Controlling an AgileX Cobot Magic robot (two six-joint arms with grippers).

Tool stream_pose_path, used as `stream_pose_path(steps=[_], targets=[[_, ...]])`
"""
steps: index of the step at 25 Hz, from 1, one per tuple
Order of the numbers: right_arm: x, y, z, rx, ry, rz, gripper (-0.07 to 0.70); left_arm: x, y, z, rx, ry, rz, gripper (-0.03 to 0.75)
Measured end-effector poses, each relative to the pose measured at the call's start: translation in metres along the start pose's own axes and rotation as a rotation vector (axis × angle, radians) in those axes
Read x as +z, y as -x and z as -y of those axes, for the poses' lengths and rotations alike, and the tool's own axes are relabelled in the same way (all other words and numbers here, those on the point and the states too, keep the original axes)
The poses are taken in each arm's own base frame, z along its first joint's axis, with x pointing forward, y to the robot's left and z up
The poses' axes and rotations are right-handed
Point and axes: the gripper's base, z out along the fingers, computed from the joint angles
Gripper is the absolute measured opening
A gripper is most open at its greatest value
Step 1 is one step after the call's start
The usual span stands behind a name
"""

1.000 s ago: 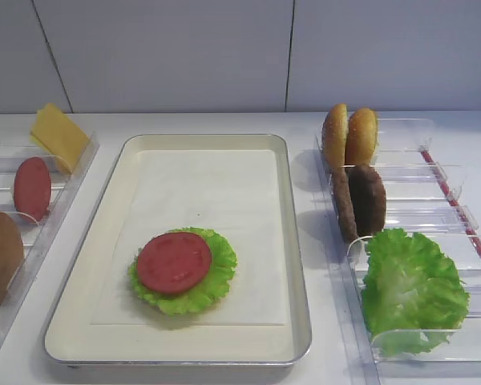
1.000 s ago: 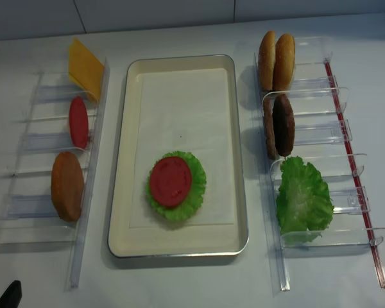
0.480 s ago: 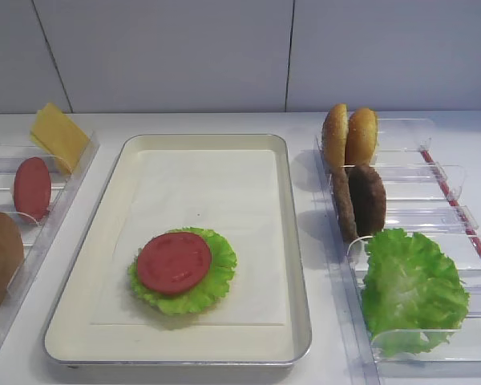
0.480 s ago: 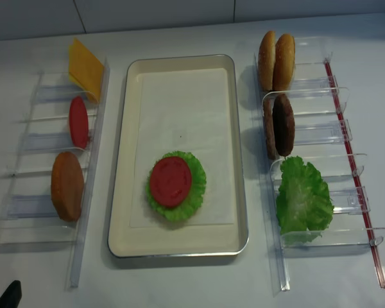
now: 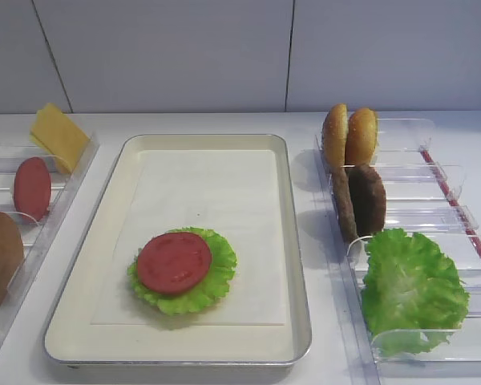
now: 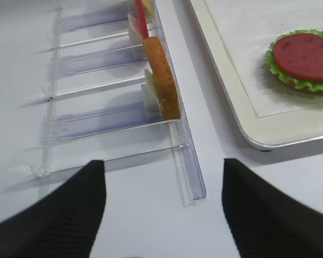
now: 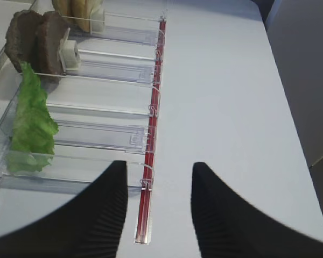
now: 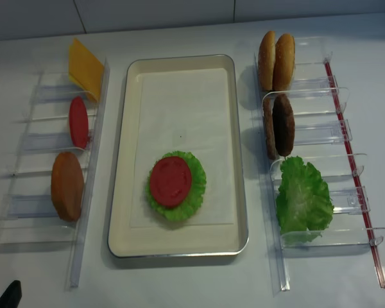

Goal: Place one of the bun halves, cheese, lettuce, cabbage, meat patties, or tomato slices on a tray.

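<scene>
On the cream tray (image 5: 301, 265) a tomato slice (image 5: 174, 262) lies on a lettuce leaf (image 5: 218, 279), toward the front. The left clear bins hold cheese (image 8: 85, 64), another tomato slice (image 8: 77, 122) and a bun half (image 8: 67, 186). In the right bins stand two bun halves (image 8: 276, 61), meat patties (image 8: 281, 125) and lettuce (image 8: 303, 200). Cabbage is out of view. My left gripper (image 6: 162, 166) hangs open and empty over the table, short of the left bins' near end. My right gripper (image 7: 160, 166) is open and empty above the red strip (image 7: 151, 161).
The clear bin racks (image 8: 93, 160) flank the tray on both sides. The tray's white paper liner (image 8: 186, 102) is bare at the back. A grey wall (image 5: 224, 48) stands behind the table. A dark bit of the left arm (image 8: 9, 296) shows at the bottom left.
</scene>
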Motion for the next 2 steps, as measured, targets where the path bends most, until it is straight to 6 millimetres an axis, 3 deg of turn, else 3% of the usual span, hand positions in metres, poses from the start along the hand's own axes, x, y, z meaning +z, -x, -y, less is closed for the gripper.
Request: stream_pose_path(steps=[2], targets=[[0.0, 0.0, 0.0, 0.0, 0.0, 0.0, 0.332, 0.0, 0.0, 0.0, 0.0, 0.0, 0.0, 0.468]])
